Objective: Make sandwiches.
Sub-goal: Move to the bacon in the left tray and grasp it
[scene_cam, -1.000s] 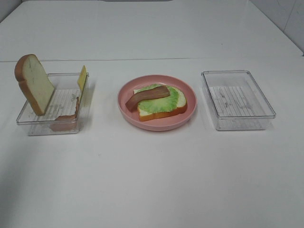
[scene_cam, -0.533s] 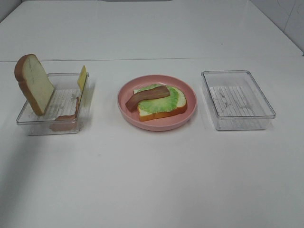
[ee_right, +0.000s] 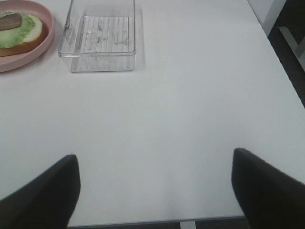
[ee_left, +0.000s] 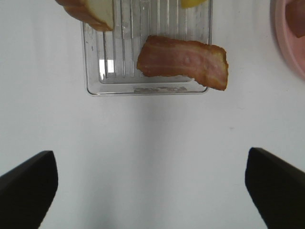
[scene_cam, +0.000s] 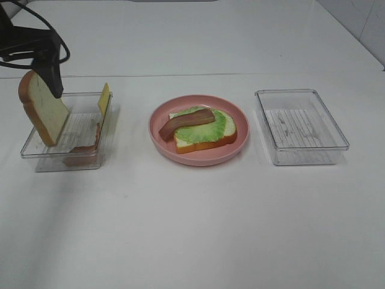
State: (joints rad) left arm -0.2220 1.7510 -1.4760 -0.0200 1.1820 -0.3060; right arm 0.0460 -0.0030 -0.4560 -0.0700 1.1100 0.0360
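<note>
Left arm newly over tray of bread, bacon, cheese.

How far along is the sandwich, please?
Done: bread, lettuce and one bacon strip are stacked on the plate. In hand: nothing; the left gripper hangs open near the left tray. Left: cheese and the second bread slice, both waiting in that tray.

Flat bread slice under lettuce and bacon strip on pink plate; leaning slice, cheese, second bacon in tray.
</note>
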